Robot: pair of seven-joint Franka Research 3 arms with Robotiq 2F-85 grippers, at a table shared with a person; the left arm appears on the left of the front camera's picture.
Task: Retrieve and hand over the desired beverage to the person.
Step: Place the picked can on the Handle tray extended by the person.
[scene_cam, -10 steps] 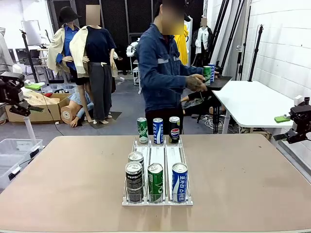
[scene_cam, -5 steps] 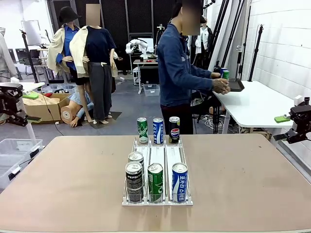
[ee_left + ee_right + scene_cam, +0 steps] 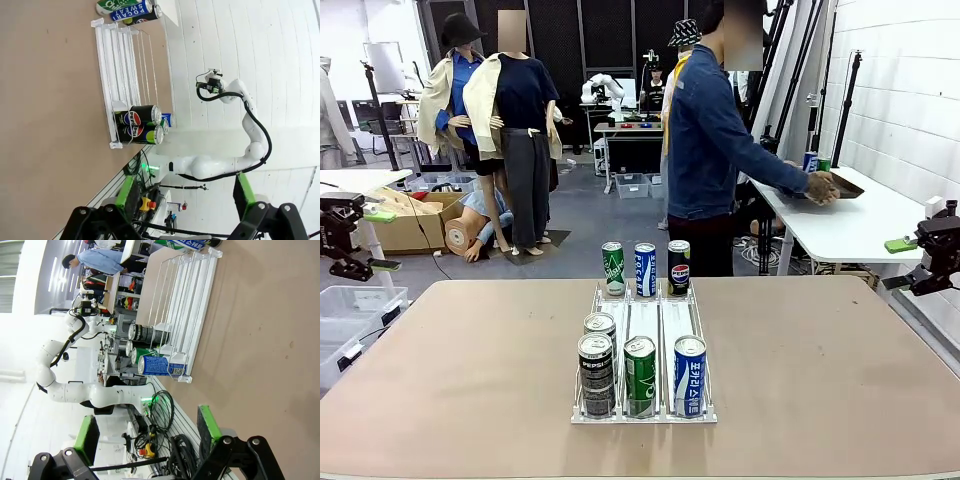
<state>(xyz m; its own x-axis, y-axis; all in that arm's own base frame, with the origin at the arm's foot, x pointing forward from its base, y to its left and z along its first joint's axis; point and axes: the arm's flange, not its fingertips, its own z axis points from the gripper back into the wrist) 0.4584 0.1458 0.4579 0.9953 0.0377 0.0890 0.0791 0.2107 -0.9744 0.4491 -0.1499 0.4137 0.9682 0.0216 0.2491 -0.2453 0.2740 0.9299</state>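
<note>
surface [image 3: 840, 380]: broad tan top, bare apart from the rack at its middle.

person [image 3: 715, 140]: stands beyond the far edge, turned side-on toward a white side table [image 3: 860, 225], hands on a dark tray [image 3: 845, 185] there with a couple of cans on it. not facing the rack, no hand held out, no sign yet of which drink is wanted.

rack [image 3: 642, 385]: clear three-lane can rack, running from near edge to far edge. near end holds four cans: two pepsi cans [image 3: 596, 360] one behind the other in the lane on the robot's left, a green can [image 3: 640, 375] in the middle, a blue can [image 3: 689, 375] on the right. three more cans [image 3: 645, 268] stand in a row at the far end.

left gripper [image 3: 370, 240]: parked off the surface's left edge, fingers spread, holding nothing.

right gripper [image 3: 903, 262]: parked off the right edge, fingers spread, holding nothing.

progress: judged not started. no can chosen or lifted; reach, grasp, lift and handover all remain.
</note>
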